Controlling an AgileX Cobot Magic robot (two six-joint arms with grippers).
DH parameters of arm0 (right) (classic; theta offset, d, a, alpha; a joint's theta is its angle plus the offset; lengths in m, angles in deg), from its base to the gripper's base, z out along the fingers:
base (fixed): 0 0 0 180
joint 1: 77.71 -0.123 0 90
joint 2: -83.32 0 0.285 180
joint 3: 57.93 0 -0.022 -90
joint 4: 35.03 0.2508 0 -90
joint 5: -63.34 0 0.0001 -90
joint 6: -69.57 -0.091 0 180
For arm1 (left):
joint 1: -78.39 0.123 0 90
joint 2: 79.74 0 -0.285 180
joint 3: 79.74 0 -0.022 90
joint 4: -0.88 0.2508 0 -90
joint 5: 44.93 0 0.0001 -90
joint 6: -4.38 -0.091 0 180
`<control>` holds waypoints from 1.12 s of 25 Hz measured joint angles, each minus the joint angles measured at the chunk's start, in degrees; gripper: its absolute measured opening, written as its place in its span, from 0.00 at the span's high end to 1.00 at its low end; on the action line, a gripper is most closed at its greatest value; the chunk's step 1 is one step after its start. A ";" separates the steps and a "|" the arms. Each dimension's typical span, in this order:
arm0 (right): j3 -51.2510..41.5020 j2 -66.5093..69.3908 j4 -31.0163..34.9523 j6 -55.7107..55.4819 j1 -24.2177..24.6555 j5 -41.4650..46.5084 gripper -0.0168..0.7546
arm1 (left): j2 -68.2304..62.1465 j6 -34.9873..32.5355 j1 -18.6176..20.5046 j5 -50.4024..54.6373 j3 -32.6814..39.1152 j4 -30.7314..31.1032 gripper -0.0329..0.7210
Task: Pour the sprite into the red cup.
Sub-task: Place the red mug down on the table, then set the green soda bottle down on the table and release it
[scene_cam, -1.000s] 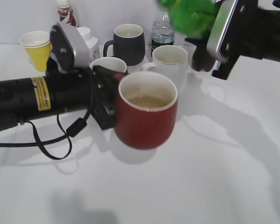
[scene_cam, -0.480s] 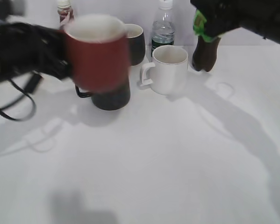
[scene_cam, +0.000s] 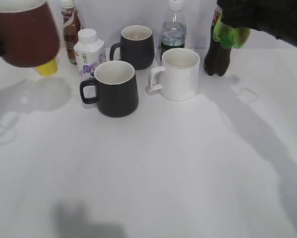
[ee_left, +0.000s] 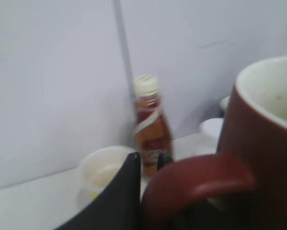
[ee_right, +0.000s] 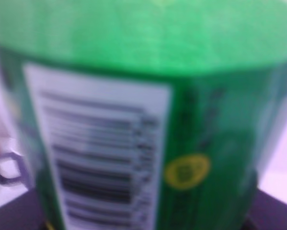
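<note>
The red cup [scene_cam: 24, 34] is held up at the far left of the exterior view, blurred by motion. In the left wrist view my left gripper [ee_left: 150, 165] is shut on the handle of the red cup [ee_left: 258, 143], whose white inside shows at the right. The sprite [scene_cam: 231, 35] shows as a green patch at the top right under my dark right arm. It fills the right wrist view, where the sprite [ee_right: 133, 110] shows its green label and barcode patch. My right gripper's fingers are outside the exterior view.
On the white table stand a black mug [scene_cam: 116, 89], a white mug [scene_cam: 178, 74], a second black mug [scene_cam: 137, 47], a small white bottle [scene_cam: 87, 52], a clear bottle [scene_cam: 173, 32], a dark cola bottle [scene_cam: 216, 57], a brown bottle [scene_cam: 70, 25] and a yellow paper cup [scene_cam: 48, 67].
My left arm has swung the red cup from the table's middle up and out to the far left. My right arm has carried the sprite to the upper right edge.
</note>
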 joint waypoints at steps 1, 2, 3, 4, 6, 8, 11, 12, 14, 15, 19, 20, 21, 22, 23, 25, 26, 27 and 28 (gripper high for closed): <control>0.00 0.00 2.32 0.07 0.00 1.26 0.46 | -0.22 0.00 0.87 -0.05 0.00 -0.30 0.85; -0.06 0.00 4.02 0.41 0.00 2.13 0.46 | -0.52 0.00 1.62 -0.05 0.00 -0.72 0.85; -0.20 0.00 5.85 0.89 0.00 2.87 0.46 | -1.01 0.00 2.18 -0.22 0.00 -1.08 0.85; -0.53 0.00 7.44 1.72 0.06 3.08 0.46 | -1.72 0.00 2.77 -0.29 0.00 -1.45 0.85; -1.42 0.00 9.36 3.71 0.06 3.25 0.46 | -3.70 0.05 3.52 -0.29 0.00 -2.01 0.85; -2.63 0.00 11.02 6.04 0.06 3.25 0.46 | -6.59 -0.02 3.76 -0.61 0.00 -2.53 0.85; -4.78 0.20 12.16 9.18 0.06 3.36 0.46 | -11.41 -1.68 3.82 -3.84 0.00 -3.88 0.85; -5.36 0.49 12.18 9.77 0.06 3.36 0.46 | -13.16 -2.72 3.82 -5.77 0.00 -4.55 0.85; -6.07 1.46 12.23 10.30 0.06 3.36 0.46 | -16.26 -4.00 3.82 -9.37 0.00 -6.38 0.85; -6.26 2.17 12.23 10.67 0.06 3.36 0.46 | -17.80 -4.55 3.82 -11.09 0.00 -7.55 0.85; -6.32 5.47 12.23 11.67 0.06 0.25 0.46 | -23.20 -9.02 3.84 -16.33 0.00 -10.28 0.85; -6.32 6.15 12.23 12.30 0.06 -0.92 0.46 | -24.35 -9.64 3.84 -17.37 0.00 -10.44 0.85; -6.32 6.86 12.23 12.67 0.06 -2.24 0.46 | -25.70 -10.20 3.84 -18.71 0.00 -10.53 0.85; -6.32 7.45 12.23 12.81 0.06 -3.35 0.46 | -27.03 -10.55 3.84 -20.14 0.00 -10.68 0.85; -6.32 7.84 12.23 12.99 0.06 -4.09 0.46 | -28.38 -11.13 3.84 -21.65 0.00 -10.89 0.85; -6.32 8.42 12.23 13.11 0.06 -5.02 0.46 | -30.85 -12.71 3.84 -24.77 -0.05 -11.14 0.85; -6.32 8.56 12.23 13.18 0.06 -5.03 0.46 | -32.19 -13.66 3.84 -26.34 -0.05 -11.47 0.85; -6.32 8.56 12.31 13.18 0.06 -5.08 0.46 | -33.49 -14.19 3.84 -27.34 -0.05 -12.07 0.85; -6.32 8.56 12.52 13.28 0.06 -5.22 0.46 | -34.41 -14.47 3.84 -28.12 -0.05 -12.53 0.85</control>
